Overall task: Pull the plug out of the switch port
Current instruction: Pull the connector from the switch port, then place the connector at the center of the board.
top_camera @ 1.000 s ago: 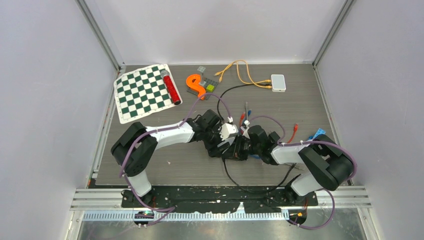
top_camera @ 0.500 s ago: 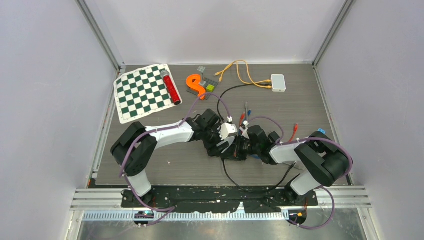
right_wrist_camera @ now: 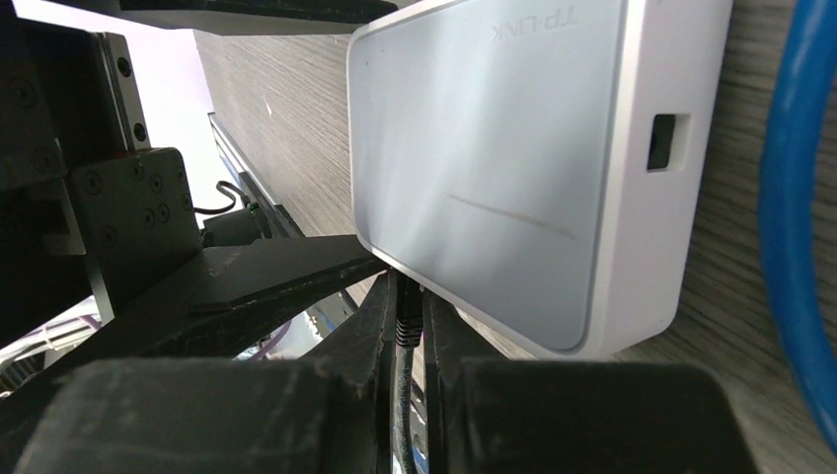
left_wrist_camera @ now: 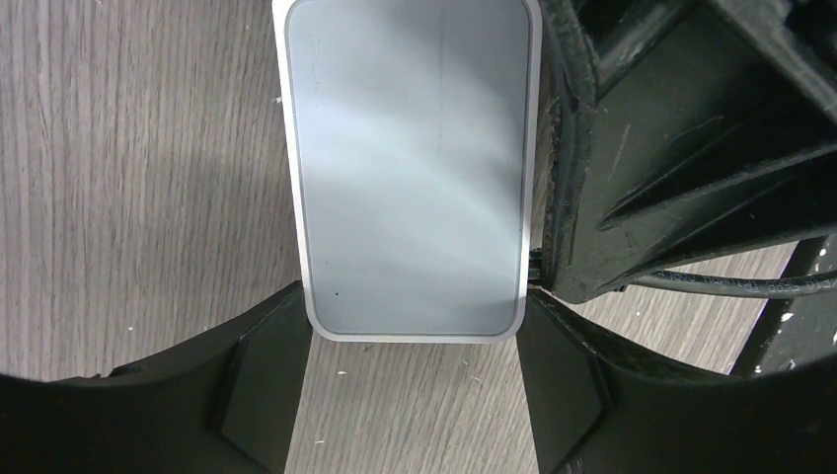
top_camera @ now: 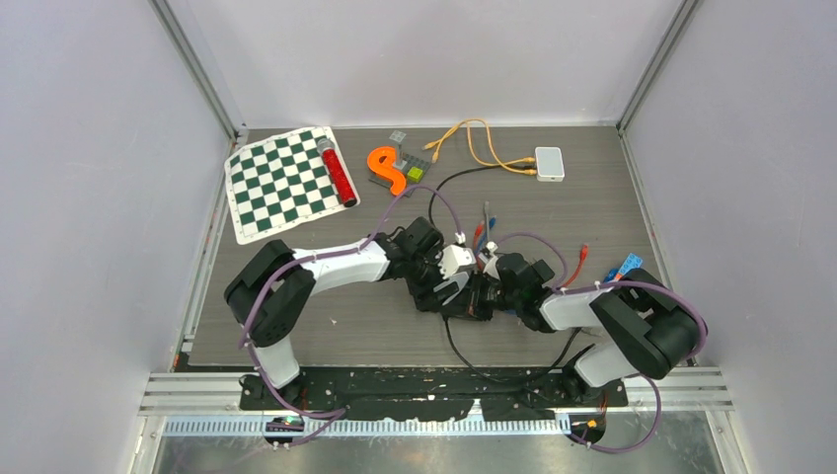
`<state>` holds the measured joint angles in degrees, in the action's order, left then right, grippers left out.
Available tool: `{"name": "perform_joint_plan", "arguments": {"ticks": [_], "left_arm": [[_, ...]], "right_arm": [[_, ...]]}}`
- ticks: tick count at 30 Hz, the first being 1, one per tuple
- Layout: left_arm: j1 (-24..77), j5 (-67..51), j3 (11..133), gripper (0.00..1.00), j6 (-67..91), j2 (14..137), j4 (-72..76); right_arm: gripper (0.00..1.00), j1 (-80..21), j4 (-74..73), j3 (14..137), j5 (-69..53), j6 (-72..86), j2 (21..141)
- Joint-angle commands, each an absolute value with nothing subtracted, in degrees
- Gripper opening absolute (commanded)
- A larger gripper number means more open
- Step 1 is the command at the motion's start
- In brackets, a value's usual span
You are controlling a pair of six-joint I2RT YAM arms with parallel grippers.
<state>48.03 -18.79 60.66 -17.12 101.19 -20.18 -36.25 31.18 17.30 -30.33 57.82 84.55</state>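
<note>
Grey wood-grain table (left_wrist_camera: 138, 178) lies under both arms, which stretch low toward its middle: the left arm (top_camera: 336, 265) angles in from the left, the right arm (top_camera: 582, 301) from the right, wrists nearly meeting. The left gripper (left_wrist_camera: 415, 341) clamps the pale rectangular plastic switch (left_wrist_camera: 410, 168) across its long sides. The right gripper (right_wrist_camera: 407, 296) pinches the small black plug (right_wrist_camera: 406, 331), which sits against the switch's edge between its fingers, black cable (left_wrist_camera: 721, 286) trailing away.

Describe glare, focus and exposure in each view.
Left wrist view: a soft diagonal sheen crosses the switch, and the table grain is sharp. Right wrist view: the upper-left background is blown out white, the near fingers are dark and blurred, and the plug is in shade. Top external view: even light, sharp.
</note>
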Motion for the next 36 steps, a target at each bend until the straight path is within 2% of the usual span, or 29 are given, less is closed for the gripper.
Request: {"name": "perform_joint_plan", "arguments": {"ticks": [1,8,14,19,23,33,34,35,36], "left_arm": [[47.55,-12.88,60.52,0.44,-15.03,105.0,-21.15],[47.55,-11.96,60.74,0.44,-14.85,105.4,-21.4],[47.55,-11.91,60.8,0.44,-14.84,105.38,-21.27],[47.55,-11.74,60.93,0.44,-14.83,105.47,-21.4],[47.71,-13.93,59.9,0.46,-15.88,104.48,-21.05],[48.01,-16.02,57.12,0.75,-14.67,101.35,-19.92],[47.99,-16.07,56.81,0.8,-14.52,100.89,-19.68],[47.99,-16.03,56.33,0.93,-14.35,100.36,-19.3],[47.99,-16.08,56.06,0.99,-14.14,99.84,-19.01]], "right_arm": [[0.05,-37.38,28.15,16.86,-37.04,55.94,80.71],[0.05,-37.44,25.91,17.81,-39.33,54.45,79.9],[0.05,-37.44,12.94,20.34,-36.58,46.41,77.51],[0.05,-37.03,22.15,17.15,-40.77,51.42,77.49],[0.05,-36.77,16.76,18.33,-35.63,49.16,74.57],[0.05,-33.57,-10.24,24.7,-14.83,42.53,54.16],[0.05,-32.63,-11.4,25.27,-12.58,42.4,51.62],[0.05,-32.18,-13.44,25.89,-11.65,42.02,50.33],[0.05,-31.09,-14.32,26.31,-9.88,41.84,48.07]]}}
